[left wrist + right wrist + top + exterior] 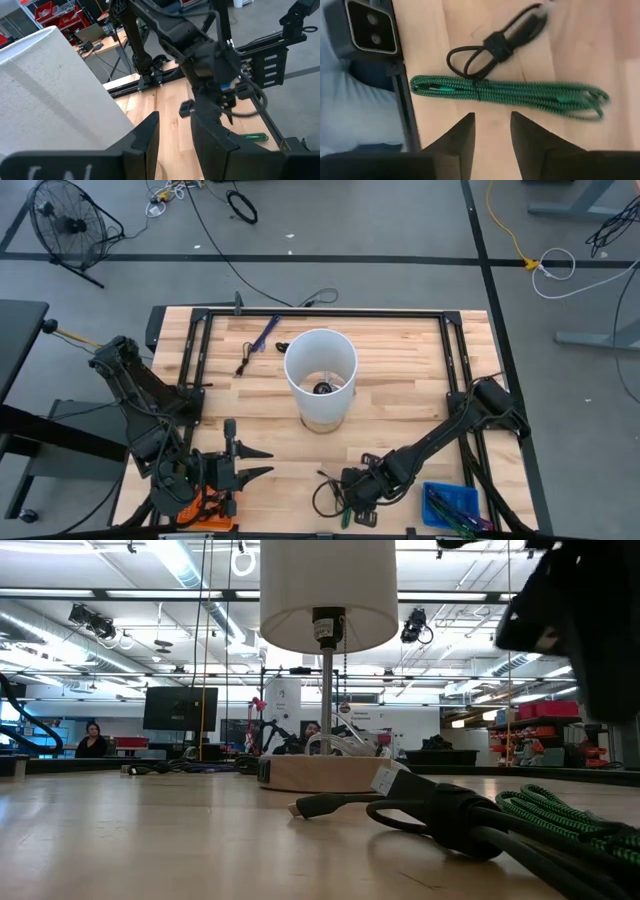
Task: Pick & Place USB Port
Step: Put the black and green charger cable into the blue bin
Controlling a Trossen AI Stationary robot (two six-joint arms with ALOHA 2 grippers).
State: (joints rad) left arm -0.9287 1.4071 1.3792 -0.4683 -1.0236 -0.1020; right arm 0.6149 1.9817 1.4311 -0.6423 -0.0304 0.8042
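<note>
A bundled black USB cable (pixel 495 45) and a coiled green braided cable (pixel 510 92) lie side by side on the wood table near its near edge, also seen as the black cable (pixel 325 495) and the green cable (pixel 565 820). The black cable's plug end (pixel 320 806) rests on the table and points toward the lamp. My right gripper (pixel 492 127) hovers above the green cable, fingers open and pointing down, touching nothing. My left gripper (pixel 252 462) waits open at the near left, level above the table.
A lamp with a white shade (pixel 320 370) on a wooden base (pixel 320 772) stands mid-table. A blue bin (pixel 452 505) holding cables sits at the near right corner. A blue-and-black cable (pixel 258 340) lies at the far left. Black frame rails (pixel 320 313) border the table.
</note>
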